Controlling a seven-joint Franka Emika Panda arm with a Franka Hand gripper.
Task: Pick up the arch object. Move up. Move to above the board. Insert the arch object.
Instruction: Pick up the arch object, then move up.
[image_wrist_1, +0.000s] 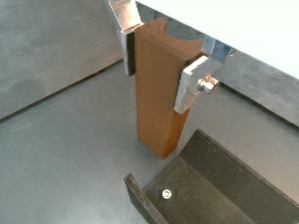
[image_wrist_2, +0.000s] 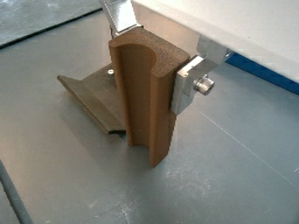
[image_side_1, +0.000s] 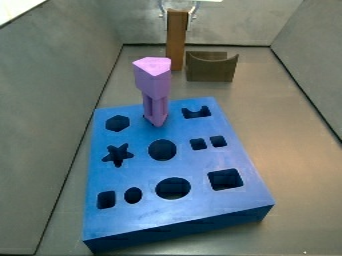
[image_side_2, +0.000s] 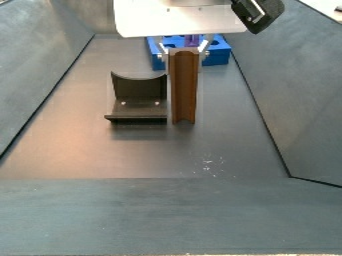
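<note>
Arch object (image_wrist_1: 158, 96) stands upright on the grey floor at the far end of the workspace as I see it in a side view (image_side_1: 175, 35), its base appearing to touch the floor in both wrist views. My gripper (image_wrist_1: 163, 54) is down over its top, and I can see one silver finger (image_wrist_1: 191, 83) flat against one side face and the other finger (image_wrist_2: 121, 16) at the opposite side near the top, so the jaws are closed onto the block with only its width between them. In a wrist view (image_wrist_2: 149, 96) the block's upper end shows a rounded groove running down one face.

Just beside the arch object sits the fixture (image_side_2: 136, 98), the dark bracket on its base plate; in a side view it lies to the block's left, near it, though I cannot tell whether they touch. In a side view the fixture (image_side_1: 211, 66) appears to the block's right instead.

I see the board (image_side_1: 201, 200) well apart from the block, nearer that camera, with the purple post (image_side_1: 154, 90) standing upright in one of its cutouts near the middle of its far edge.
</note>
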